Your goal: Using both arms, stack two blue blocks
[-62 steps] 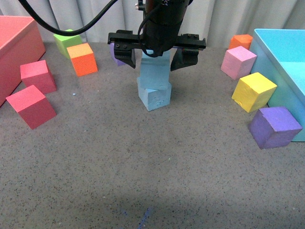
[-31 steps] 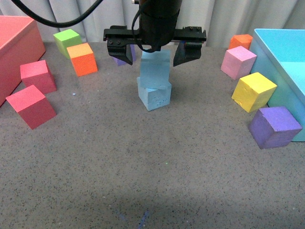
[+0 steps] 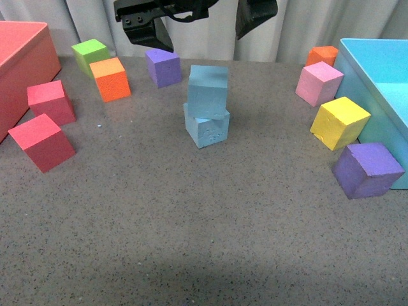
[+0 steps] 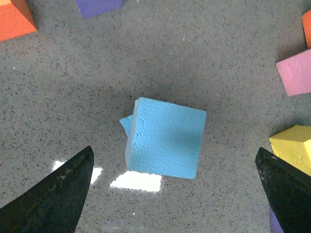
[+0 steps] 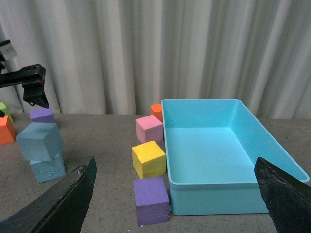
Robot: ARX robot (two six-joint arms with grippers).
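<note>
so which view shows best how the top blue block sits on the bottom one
The front view: the top blue block rests twisted and offset on the bottom blue block, both faces visible. The left wrist view looks down at a slant, so only a corner of the lower one shows. The right wrist view shows the stack small, at the edge.

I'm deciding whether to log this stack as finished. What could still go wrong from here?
The upper blue block sits twisted and offset on the lower blue block; in the left wrist view a corner of the lower one pokes out. It may tip or slide off.

The left gripper hangs open directly above the stack; a careless move down or sideways might knock the top block.
</note>
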